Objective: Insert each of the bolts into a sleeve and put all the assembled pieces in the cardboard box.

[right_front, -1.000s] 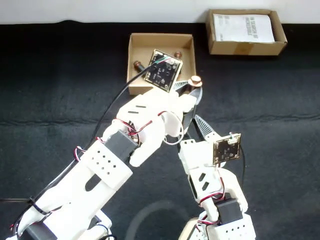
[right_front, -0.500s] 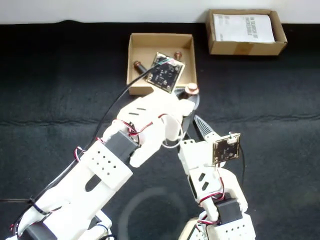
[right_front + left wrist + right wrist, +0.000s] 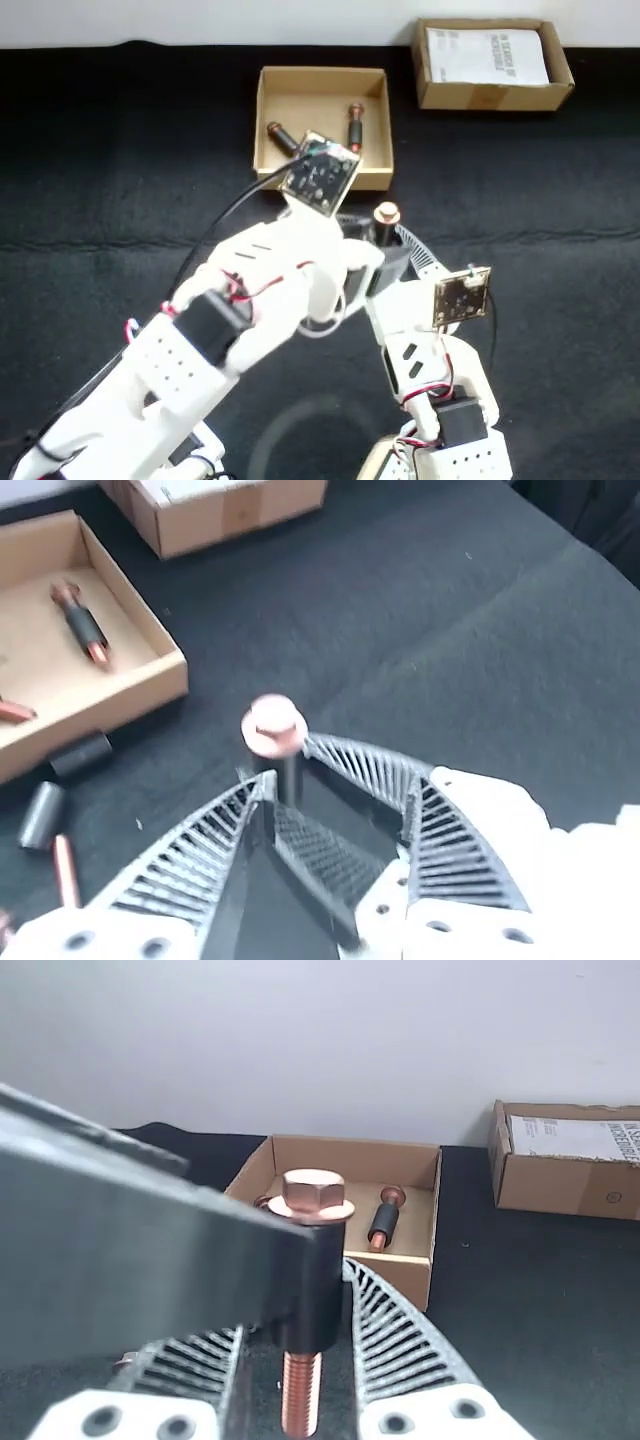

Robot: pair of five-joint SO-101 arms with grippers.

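Note:
A copper bolt (image 3: 386,213) stands upright in a black sleeve (image 3: 310,1300), in front of the open cardboard box (image 3: 322,82). My right gripper (image 3: 298,1345) is shut around the sleeve. Beside it, my left gripper (image 3: 288,765) is opening around the sleeve (image 3: 290,775) under the bolt head (image 3: 272,725). Both grippers, left (image 3: 368,240) and right (image 3: 402,248), meet under the bolt head in the high view. Two assembled pieces (image 3: 283,135) (image 3: 355,125) lie in the box. Two loose sleeves (image 3: 80,752) (image 3: 40,815) and a bare bolt (image 3: 65,870) lie on the mat by the box wall (image 3: 150,685).
A second cardboard box (image 3: 492,92) holding a printed sheet sits at the back right. Black cloth (image 3: 560,250) covers the table, with open room to the right and far left. The left arm's cable (image 3: 225,215) loops over the mat.
The left arm has drawn back from over the box toward the front, uncovering the two pieces inside. The bolt has come with it, away from the box's front wall.

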